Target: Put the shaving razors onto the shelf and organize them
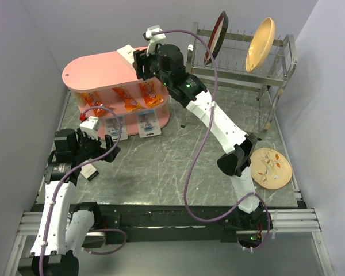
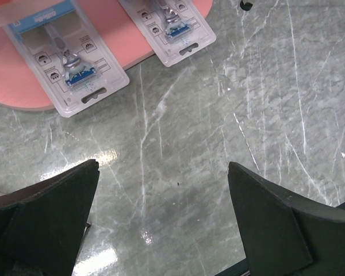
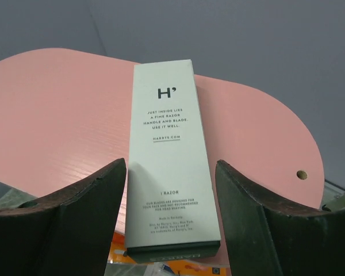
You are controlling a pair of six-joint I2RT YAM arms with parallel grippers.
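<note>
Two razor blister packs (image 1: 116,125) (image 1: 148,122) lie side by side on the bottom board of the pink shelf (image 1: 98,69). The left wrist view shows both packs (image 2: 66,54) (image 2: 172,29), their ends overhanging the pink board (image 2: 126,40). My left gripper (image 1: 100,145) (image 2: 163,168) is open and empty over the grey table, in front of the packs. My right gripper (image 1: 140,62) (image 3: 171,164) is open over the top board (image 3: 63,115). Its fingers straddle a white "H'" razor box (image 3: 169,155) (image 1: 126,53) lying there, with small gaps on both sides.
Orange snack packets (image 1: 129,99) fill the middle tier. A white-and-black box (image 1: 90,171) lies on the table by my left arm. A metal dish rack (image 1: 241,75) with a dark plate (image 1: 215,37) and a yellow plate (image 1: 260,45) stands at the back right. A patterned plate (image 1: 270,168) lies at the right.
</note>
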